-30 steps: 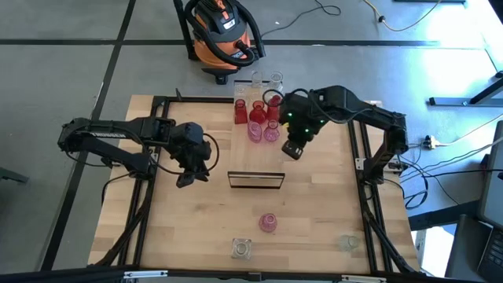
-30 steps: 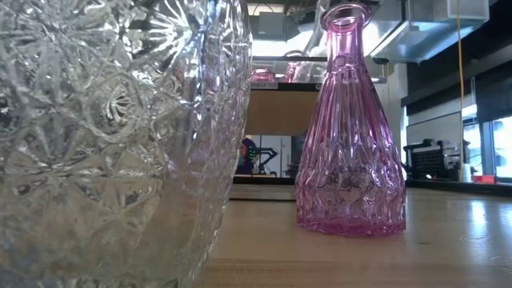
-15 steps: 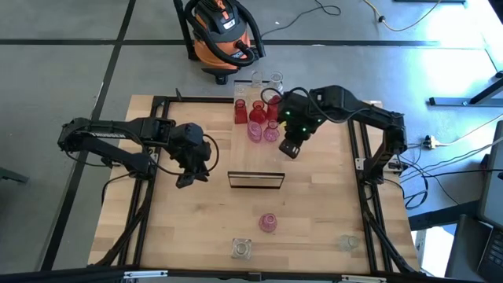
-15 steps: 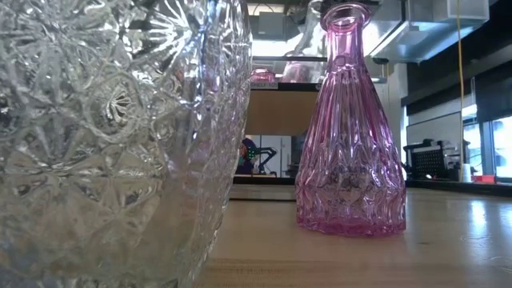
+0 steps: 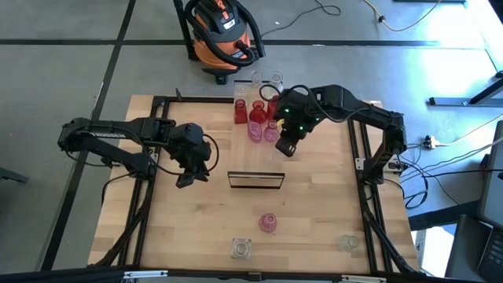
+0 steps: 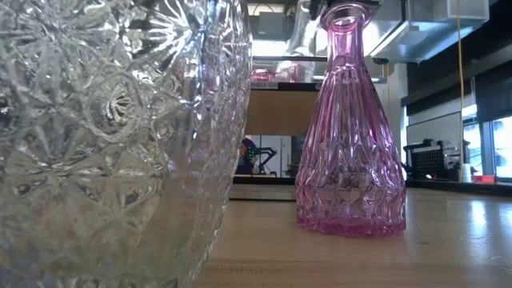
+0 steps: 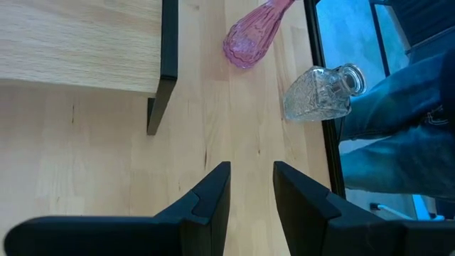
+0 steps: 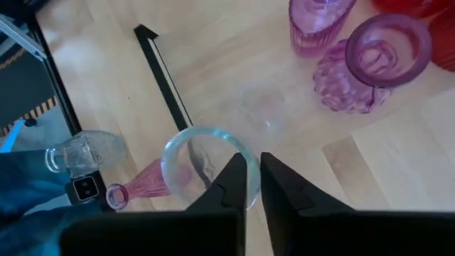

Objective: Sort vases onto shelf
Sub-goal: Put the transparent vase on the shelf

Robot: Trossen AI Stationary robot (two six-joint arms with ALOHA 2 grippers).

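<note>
From the high view, my right end effector (image 5: 286, 146) hangs over the shelf (image 5: 257, 161), just beside the cluster of red and pink vases (image 5: 256, 118) at its far end. My left end effector (image 5: 189, 174) waits over the bench (image 5: 181, 228) to the shelf's left. Three vases are not yet on the shelf: a pink one (image 5: 268, 222), a clear one (image 5: 241, 249) near the front edge, and another clear one (image 5: 346, 243) toward the front right corner.

The low view is filled by cut glass: the clear vase (image 6: 120, 128) right at the lens and the pink vase (image 6: 349, 136) upright behind it. Both look thick-walled, rigid, slick and breakable, so I judge the narrow neck or rim the best place to pinch, with no squeezing of the belly.

In the left wrist view my fingers (image 7: 206, 206) stand narrowly apart with nothing between them, over bare wood; the pink vase (image 7: 250, 39) and the clear one (image 7: 320, 92) show beyond, with a person's blue-jeaned legs (image 7: 398, 121) at the bench edge.

In the right wrist view my fingers (image 8: 231, 181) are nearly closed on the rim of a clear vase (image 8: 202, 167), carried above the shelf beside two pink vases (image 8: 355, 67). The wood is smooth and level, so a gentle upright set-down should hold.
</note>
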